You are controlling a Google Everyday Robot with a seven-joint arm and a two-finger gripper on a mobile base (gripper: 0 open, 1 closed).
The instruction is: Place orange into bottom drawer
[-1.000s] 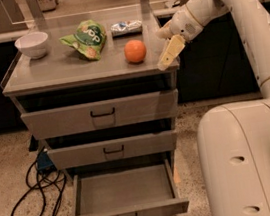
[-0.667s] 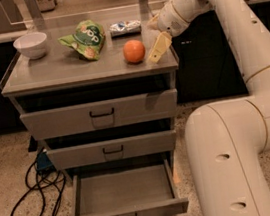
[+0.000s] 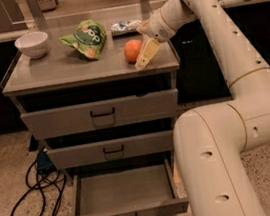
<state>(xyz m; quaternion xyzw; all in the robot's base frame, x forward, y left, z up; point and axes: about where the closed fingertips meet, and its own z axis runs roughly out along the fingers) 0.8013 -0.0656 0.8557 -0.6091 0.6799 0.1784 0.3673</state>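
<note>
The orange (image 3: 132, 50) sits on the grey cabinet top (image 3: 58, 71), towards its right end. My gripper (image 3: 141, 41) reaches in from the right and is open. One cream finger (image 3: 147, 53) lies at the orange's front right, touching or nearly touching it; the other is at its back right. The bottom drawer (image 3: 126, 215) is pulled out and its inside is empty. The two drawers above it are shut.
A white bowl (image 3: 32, 44) stands at the top's left end. A green snack bag (image 3: 86, 38) and a small silver packet (image 3: 124, 26) lie behind and left of the orange. Black cables (image 3: 32, 196) lie on the floor at the left. My arm comes in from the bottom right; its base is out of view.
My gripper has moved left along the cabinet top, from well right of the orange to right beside it. The orange and the drawers have not moved.
</note>
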